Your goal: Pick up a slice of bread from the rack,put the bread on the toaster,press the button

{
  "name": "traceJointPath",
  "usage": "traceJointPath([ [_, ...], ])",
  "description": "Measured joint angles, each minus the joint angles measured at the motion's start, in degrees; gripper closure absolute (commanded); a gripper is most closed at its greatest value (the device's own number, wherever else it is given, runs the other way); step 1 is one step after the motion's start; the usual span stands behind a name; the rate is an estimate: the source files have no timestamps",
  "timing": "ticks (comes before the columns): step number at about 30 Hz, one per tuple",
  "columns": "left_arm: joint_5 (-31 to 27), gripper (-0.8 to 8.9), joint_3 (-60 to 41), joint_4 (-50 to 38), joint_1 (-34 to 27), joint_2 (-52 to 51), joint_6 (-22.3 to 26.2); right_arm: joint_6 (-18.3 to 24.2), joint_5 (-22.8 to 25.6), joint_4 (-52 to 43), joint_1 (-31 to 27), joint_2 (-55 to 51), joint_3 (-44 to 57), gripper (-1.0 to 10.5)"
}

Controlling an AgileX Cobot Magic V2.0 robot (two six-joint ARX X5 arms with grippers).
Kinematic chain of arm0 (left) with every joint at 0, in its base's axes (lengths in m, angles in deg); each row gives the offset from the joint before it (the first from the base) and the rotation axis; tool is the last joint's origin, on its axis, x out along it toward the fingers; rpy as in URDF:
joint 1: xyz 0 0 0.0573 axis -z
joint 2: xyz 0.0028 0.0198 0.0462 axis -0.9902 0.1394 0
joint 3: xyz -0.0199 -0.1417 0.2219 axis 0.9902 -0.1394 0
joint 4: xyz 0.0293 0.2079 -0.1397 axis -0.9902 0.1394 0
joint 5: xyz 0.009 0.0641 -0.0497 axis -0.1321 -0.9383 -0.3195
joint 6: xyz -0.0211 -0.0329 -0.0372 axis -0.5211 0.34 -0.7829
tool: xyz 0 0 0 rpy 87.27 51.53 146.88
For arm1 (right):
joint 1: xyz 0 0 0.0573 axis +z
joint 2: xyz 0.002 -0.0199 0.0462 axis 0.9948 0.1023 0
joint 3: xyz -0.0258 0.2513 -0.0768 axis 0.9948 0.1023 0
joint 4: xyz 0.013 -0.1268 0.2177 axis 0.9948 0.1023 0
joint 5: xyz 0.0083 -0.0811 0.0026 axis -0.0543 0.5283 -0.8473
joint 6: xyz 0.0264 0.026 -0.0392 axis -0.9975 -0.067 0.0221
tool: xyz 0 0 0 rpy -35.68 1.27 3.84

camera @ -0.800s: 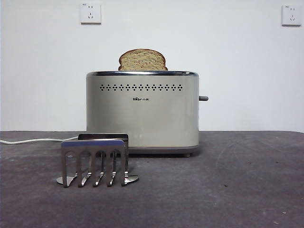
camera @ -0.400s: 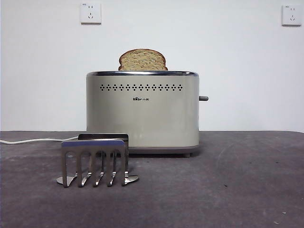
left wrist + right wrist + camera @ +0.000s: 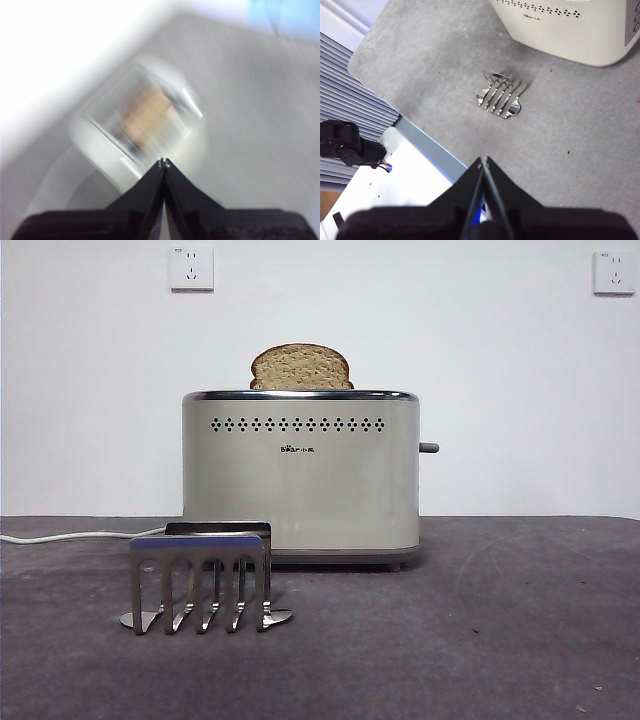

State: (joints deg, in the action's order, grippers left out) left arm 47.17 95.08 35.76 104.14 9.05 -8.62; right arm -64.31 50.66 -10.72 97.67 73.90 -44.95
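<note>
A: Where is the bread [image 3: 301, 367]?

B: In the toaster [image 3: 300, 475], its domed top showing above the chrome rim. The rack [image 3: 203, 580] stands bare in front.

A: So the lever [image 3: 428, 447] is what's left, probably?

B: It seems so. It juts from one end of the toaster, at the end of its long axis.

A: Which arm is nearer?

B: The left gripper [image 3: 163, 163], jaws together and holding nothing, hangs above the toaster, blurred. The right gripper [image 3: 483, 161], likewise closed and bare, is high over the rack, well apart from the lever.
</note>
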Motion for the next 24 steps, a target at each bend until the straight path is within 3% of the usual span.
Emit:
traceJointPath([
  [5,5.7,8.17,-5.4,-12.4,-9.1,-10.3,0.4,0.0,0.0,0.0,0.0,0.0,0.0,9.5],
  [11,1.9,8.17,-21.4,-23.1,-17.6,-24.5,0.8,0.0,0.0,0.0,0.0,0.0,0.0,9.5],
  [24,0.6,8.17,-65.4,-43.8,-23.2,-48.1,-0.6,0.0,0.0,0.0,0.0,0.0,0.0,9.5],
])
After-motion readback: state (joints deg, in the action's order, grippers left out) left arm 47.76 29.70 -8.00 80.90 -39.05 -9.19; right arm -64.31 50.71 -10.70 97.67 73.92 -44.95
